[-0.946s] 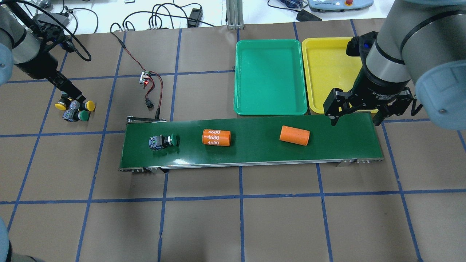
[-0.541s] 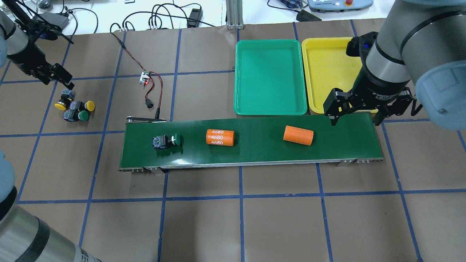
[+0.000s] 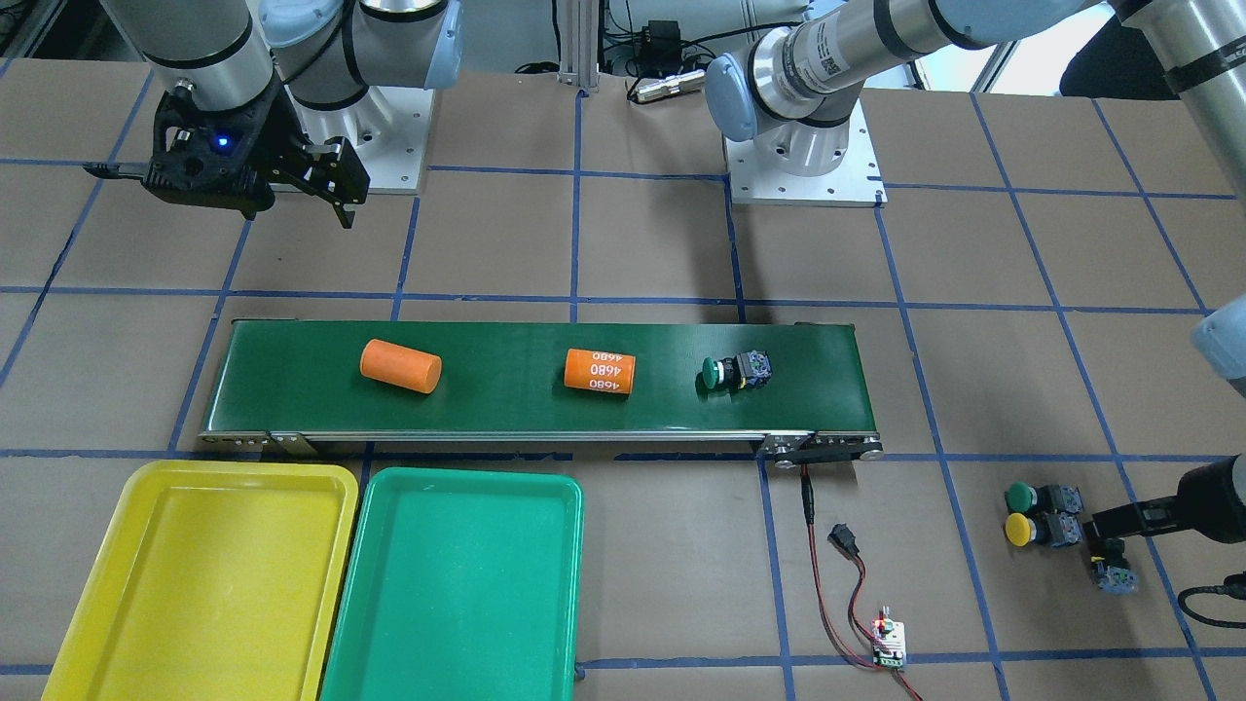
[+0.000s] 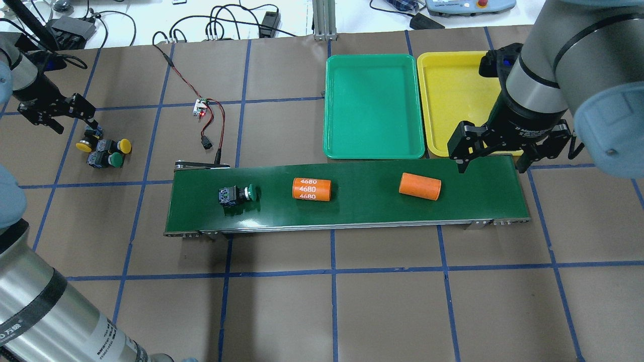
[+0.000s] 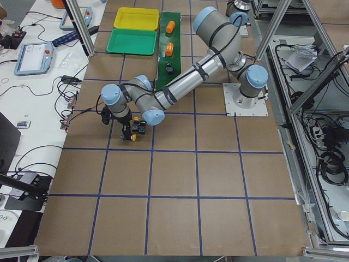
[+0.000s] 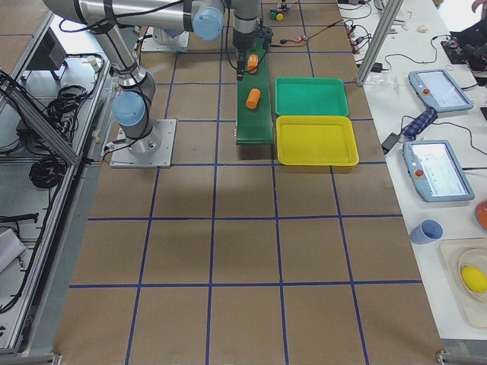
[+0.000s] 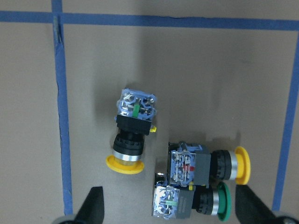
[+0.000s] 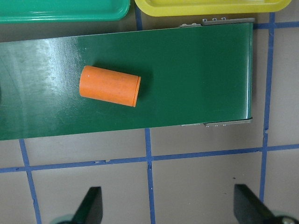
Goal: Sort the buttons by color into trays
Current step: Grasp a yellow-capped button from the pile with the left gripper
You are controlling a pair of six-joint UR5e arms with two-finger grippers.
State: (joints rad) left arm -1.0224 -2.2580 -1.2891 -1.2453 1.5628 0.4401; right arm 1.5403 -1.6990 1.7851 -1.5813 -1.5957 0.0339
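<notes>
1. Feeding stage, by the look of it: the left gripper (image 7: 172, 207) hovers over three small black-bodied push buttons (image 4: 103, 151) clustered on the brown paper-covered worktop (image 4: 332, 301). Its jaws are spread wide and empty.
2. A fourth, green-capped push button (image 4: 236, 194) lies on its side on the long dark-green conveyor belt (image 4: 352, 206), toward the end far from the trays. A printed orange cylinder (image 4: 312, 189) and a plain orange cylinder (image 4: 420, 186) lie between it and the trays' end.
3. The right gripper (image 4: 492, 162) hangs above that end, jaws open and holding nothing, near the shallow green plastic tray (image 4: 375, 105) and the shallow yellow plastic tray (image 4: 453, 95). Neither tray holds a button, so the sorting seems barely begun.
4. Next, the left arm likely needs to drop onto one button. The yellow-capped push button (image 7: 133, 133) lying slightly apart looks the easiest grasp. The second yellow button (image 7: 210, 165) and its green neighbour (image 7: 191, 203) touch side by side, leaving little room for a finger.
5. The right arm would need to ignore the cylinders and take only the button.
6. Hard to tell: whether the belt is running. The front-facing view cuts off most of the left arm and hides one cap, and the side views show the buttons too small to read.
</notes>
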